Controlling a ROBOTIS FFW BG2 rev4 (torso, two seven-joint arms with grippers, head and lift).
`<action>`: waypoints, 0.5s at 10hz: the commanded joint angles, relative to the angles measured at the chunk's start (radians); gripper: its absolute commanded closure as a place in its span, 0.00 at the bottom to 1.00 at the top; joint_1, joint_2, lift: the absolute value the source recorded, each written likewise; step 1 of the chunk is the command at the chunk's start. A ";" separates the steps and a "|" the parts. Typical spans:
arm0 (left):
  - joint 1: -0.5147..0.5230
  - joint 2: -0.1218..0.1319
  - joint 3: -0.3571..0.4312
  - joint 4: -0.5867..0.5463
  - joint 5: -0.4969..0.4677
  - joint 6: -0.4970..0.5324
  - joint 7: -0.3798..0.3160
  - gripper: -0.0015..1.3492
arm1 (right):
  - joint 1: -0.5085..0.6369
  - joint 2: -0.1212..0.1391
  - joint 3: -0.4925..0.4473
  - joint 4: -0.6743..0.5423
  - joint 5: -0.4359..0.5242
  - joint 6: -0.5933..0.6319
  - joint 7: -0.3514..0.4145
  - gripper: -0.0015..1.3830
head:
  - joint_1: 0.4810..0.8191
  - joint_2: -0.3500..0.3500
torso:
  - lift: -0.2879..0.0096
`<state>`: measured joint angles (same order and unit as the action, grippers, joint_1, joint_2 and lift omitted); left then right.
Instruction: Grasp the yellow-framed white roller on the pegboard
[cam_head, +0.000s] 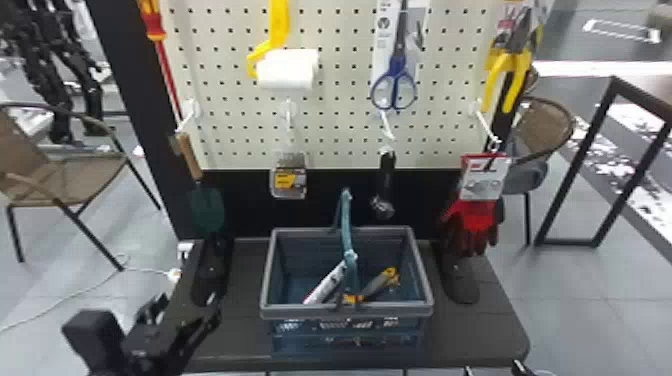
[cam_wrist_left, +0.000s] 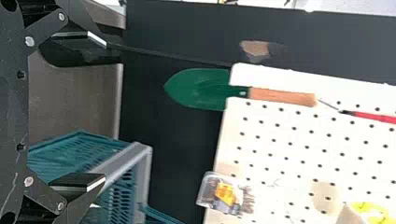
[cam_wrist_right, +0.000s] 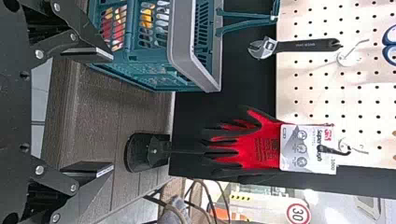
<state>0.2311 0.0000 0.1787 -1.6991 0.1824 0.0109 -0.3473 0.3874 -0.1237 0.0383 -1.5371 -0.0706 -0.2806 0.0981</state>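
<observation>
Roller (cam_head: 287, 69): on pegboard (cam_head: 340, 135), well above basket (cam_head: 345, 309).
Packet (cam_head: 288, 181): between roller and basket's back rim.
Left gripper (cam_wrist_left: 88, 114): wide open, empty, left of basket.
Right gripper (cam_wrist_right: 88, 112): wide open, empty, near basket's right side.

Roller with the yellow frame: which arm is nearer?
Left. The left fingers are low, below and left of the roller; the right fingers are farther, low toward the red glove.
</observation>
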 joint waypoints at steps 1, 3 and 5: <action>-0.050 -0.003 0.027 -0.088 -0.008 0.135 -0.042 0.21 | -0.001 -0.004 0.000 0.000 0.000 0.003 0.000 0.32 | 0.20 0.50 | 0.63; -0.161 -0.003 0.088 -0.149 -0.066 0.282 -0.165 0.21 | -0.002 -0.011 0.000 0.000 0.003 0.017 0.000 0.32 | 0.20 0.50 | 0.63; -0.280 -0.003 0.119 -0.168 -0.104 0.409 -0.285 0.21 | -0.008 -0.019 0.002 -0.001 0.005 0.026 0.000 0.32 | 0.20 0.50 | 0.63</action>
<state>-0.0127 0.0000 0.2894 -1.8618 0.0877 0.3822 -0.6275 0.3806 -0.1414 0.0385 -1.5383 -0.0669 -0.2581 0.0981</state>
